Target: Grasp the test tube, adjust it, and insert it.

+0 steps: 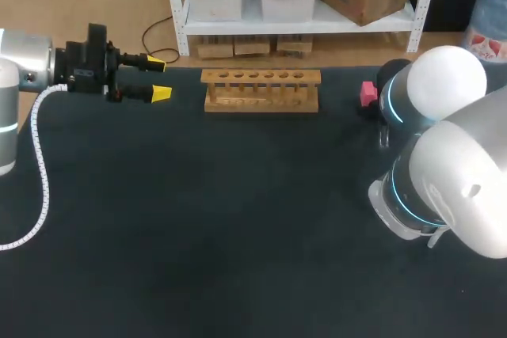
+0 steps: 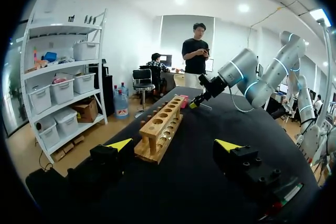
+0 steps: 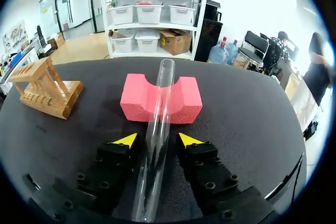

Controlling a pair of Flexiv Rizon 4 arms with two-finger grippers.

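Fingers [image 3: 125, 141] of the right gripper [image 3: 157, 141] stood slightly apart, one on each side of the test tube [image 3: 160, 103]. A thin gap showed at each yellow tip, so they straddled the glass and did not appear to pinch it. The tube lay along the line of the fingers, its long axis running near to far. Its open mouth was at the far end, resting in the notch of the pink foam block [image 3: 184, 103] at the far right of the table [image 1: 238, 219]. Its near end ran back between the finger bodies. The wooden rack [image 1: 261, 89] stood to the left of the block, at the far middle. The left gripper [image 1: 158, 77] hung at the far left, wide open and empty, well apart from the tube. The right arm was clearly the nearer. By my judgement, closing straight inward would catch the tube across its width.
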